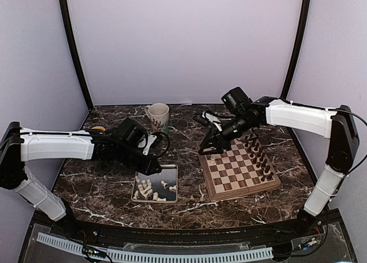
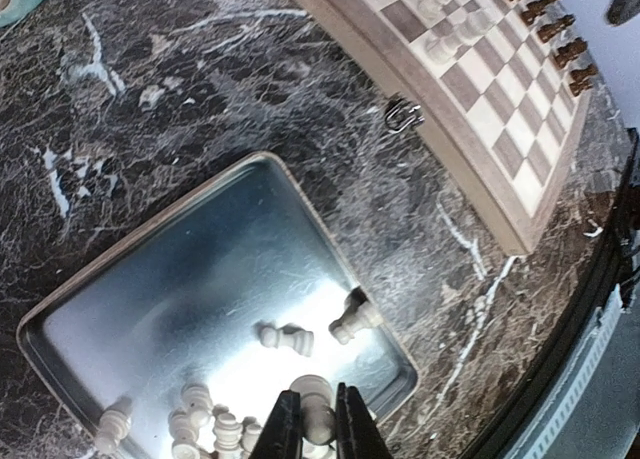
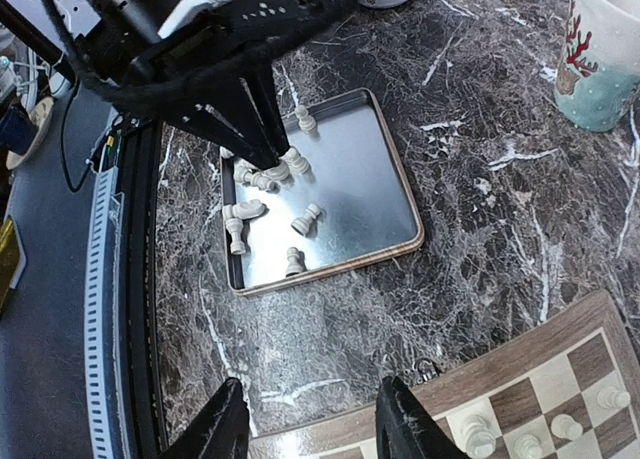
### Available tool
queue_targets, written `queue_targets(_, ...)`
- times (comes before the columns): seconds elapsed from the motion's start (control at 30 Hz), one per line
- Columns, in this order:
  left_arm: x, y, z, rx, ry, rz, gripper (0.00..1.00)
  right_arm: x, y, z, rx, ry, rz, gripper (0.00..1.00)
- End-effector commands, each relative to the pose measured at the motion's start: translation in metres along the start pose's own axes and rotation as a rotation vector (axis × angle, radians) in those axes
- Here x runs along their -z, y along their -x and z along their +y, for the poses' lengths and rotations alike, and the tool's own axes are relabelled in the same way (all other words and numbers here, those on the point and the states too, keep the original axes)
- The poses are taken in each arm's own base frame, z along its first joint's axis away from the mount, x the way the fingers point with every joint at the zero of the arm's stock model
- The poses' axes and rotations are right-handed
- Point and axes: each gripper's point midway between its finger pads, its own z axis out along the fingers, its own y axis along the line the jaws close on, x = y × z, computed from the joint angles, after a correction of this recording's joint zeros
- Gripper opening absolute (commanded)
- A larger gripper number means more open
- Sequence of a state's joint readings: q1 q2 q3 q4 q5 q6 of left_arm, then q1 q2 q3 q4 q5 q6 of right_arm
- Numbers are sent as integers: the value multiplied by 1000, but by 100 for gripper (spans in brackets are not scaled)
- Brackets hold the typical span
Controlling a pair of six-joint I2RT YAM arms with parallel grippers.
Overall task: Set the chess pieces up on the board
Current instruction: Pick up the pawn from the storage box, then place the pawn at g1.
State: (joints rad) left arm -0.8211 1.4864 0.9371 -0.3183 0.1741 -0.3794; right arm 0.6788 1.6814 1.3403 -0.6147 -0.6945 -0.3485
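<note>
A robotics lab test cell. Plain pale walls [image 1: 183, 45] and black poles [image 1: 73, 51] enclose a marble-patterned table [image 1: 103, 183]. Two white and black arms, left [image 1: 57, 144] and right [image 1: 301, 117], are bolted at its near edge. A slotted cable duct [image 1: 172, 255] and loose wiring [image 1: 312, 240] run there. A mug [image 1: 157, 115], tray [image 1: 176, 185] and board [image 1: 243, 190] stand on it.

White shells on left arm [image 1: 57, 146] and right arm [image 1: 301, 118]; black joints, cables [image 1: 166, 141], left hand [image 1: 153, 171], right hand [image 1: 210, 152].
</note>
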Motion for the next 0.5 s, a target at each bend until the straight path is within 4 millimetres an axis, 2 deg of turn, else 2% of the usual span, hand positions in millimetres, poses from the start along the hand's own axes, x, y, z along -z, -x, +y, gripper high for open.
queue_targets(0.0,19,33,-31,15,-153,-152,10,2,14,3,-46,39,-15,43)
queue_targets(0.1,13,42,-43,-19,-196,-144,10,13,12,-1,-26,-13,-21,42)
queue_targets(0.23,0,52,-59,-113,-204,-125,11,54,9,-14,-2,-150,-93,43)
queue_targets(0.33,-13,60,-74,-209,-179,-96,11,86,-7,-39,-5,-308,-143,44)
queue_targets(0.37,-18,62,-79,-243,-171,-86,11,92,-19,-46,-21,-348,-148,45)
queue_targets(0.47,-28,76,-104,-335,-167,-73,11,113,-38,-60,-20,-463,-172,46)
